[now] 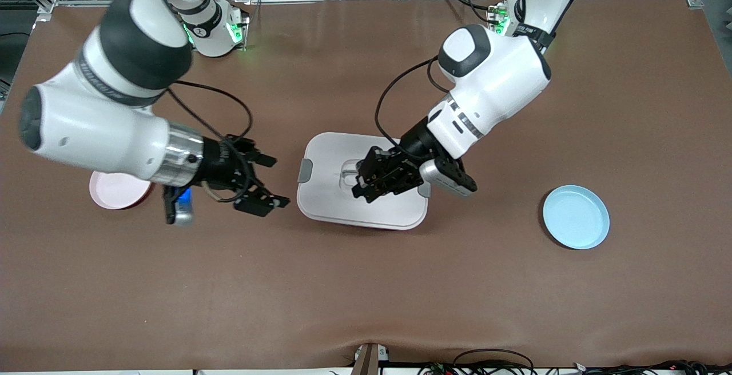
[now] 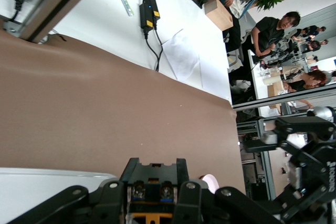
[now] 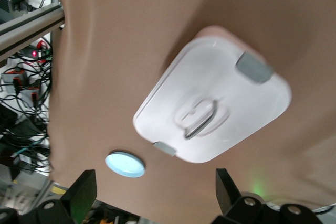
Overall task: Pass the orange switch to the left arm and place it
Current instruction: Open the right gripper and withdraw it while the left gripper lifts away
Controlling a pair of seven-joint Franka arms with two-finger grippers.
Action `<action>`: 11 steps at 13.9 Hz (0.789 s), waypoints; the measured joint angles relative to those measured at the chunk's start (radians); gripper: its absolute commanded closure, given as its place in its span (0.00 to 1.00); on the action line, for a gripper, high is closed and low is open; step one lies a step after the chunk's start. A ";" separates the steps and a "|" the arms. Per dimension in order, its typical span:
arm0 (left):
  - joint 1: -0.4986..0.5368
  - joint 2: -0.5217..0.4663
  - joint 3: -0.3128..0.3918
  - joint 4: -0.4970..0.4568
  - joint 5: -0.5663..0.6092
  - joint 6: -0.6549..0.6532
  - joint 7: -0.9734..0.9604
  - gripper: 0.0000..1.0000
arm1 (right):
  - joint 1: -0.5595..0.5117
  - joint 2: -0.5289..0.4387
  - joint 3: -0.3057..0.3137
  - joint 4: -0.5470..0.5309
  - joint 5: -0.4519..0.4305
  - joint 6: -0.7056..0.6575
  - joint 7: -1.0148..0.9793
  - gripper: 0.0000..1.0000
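Observation:
My left gripper [image 1: 366,188] hangs over the lid of the white box [image 1: 331,198] and is shut on the orange switch [image 2: 155,174], a small black part with an orange end. In the left wrist view the switch sits between the fingers of that gripper [image 2: 153,204], with the box [image 2: 42,192] below. My right gripper [image 1: 275,182] is open and holds nothing. It is over the table beside the box, toward the right arm's end. Its wrist view, past the spread fingers of the right gripper [image 3: 155,192], shows the box [image 3: 226,93] with its grey clips and lid handle.
A pink plate [image 1: 117,192] lies under the right arm's wrist. A light blue plate [image 1: 576,216] lies toward the left arm's end, nearer the front camera than the box. Brown table surface surrounds the box.

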 measured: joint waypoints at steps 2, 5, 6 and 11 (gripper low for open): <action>0.026 -0.027 0.000 -0.019 0.039 -0.055 0.000 1.00 | -0.047 -0.008 0.000 0.006 -0.022 -0.070 -0.103 0.00; 0.087 -0.066 0.002 -0.024 0.101 -0.188 0.000 1.00 | -0.085 -0.018 -0.001 0.007 -0.127 -0.151 -0.301 0.00; 0.109 -0.080 0.003 -0.024 0.135 -0.234 0.000 1.00 | -0.093 -0.018 -0.001 0.007 -0.167 -0.165 -0.369 0.00; 0.203 -0.156 0.004 -0.024 0.267 -0.455 -0.001 1.00 | -0.148 -0.026 -0.002 0.008 -0.299 -0.250 -0.585 0.00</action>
